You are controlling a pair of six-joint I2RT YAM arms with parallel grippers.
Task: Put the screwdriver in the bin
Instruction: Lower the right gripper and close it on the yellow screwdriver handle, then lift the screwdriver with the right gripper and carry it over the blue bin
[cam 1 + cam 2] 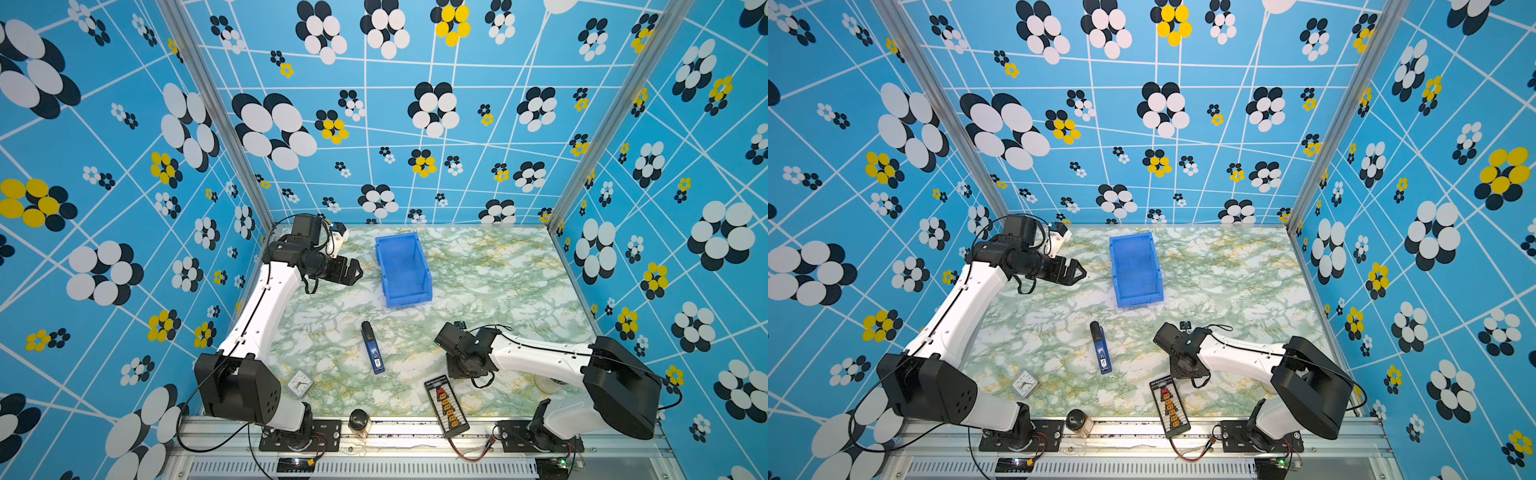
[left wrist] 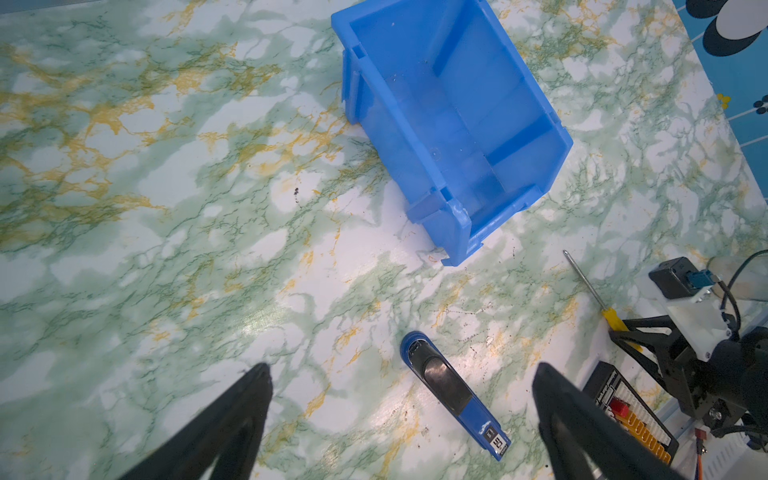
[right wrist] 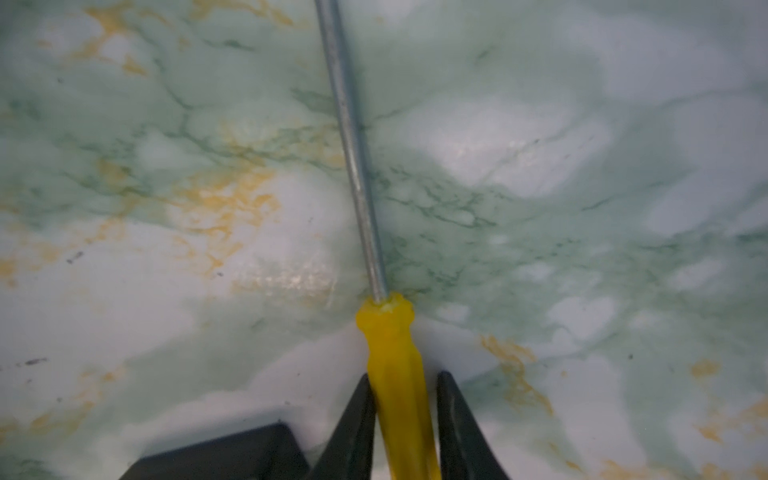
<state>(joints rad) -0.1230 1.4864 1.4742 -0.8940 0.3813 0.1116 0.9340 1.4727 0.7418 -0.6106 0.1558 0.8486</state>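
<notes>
The screwdriver (image 3: 392, 353) lies flat on the marble table, yellow handle and thin grey shaft. My right gripper (image 3: 405, 376) is down at table level, shut on the handle with a finger on each side. In the left wrist view the screwdriver (image 2: 613, 318) points its tip toward the low front end of the blue bin (image 2: 399, 137). In both top views my right wrist (image 1: 463, 347) hides it. The bin (image 1: 384, 270) stands empty at the back centre. My left gripper (image 1: 357, 272) hangs open left of the bin, holding nothing.
A blue-and-black device (image 1: 372, 347) lies in front of the bin, left of my right wrist. A small clock (image 1: 300, 383), a dark-lidded jar (image 1: 359, 422) and a black board with yellow connectors (image 1: 446, 407) sit along the front edge.
</notes>
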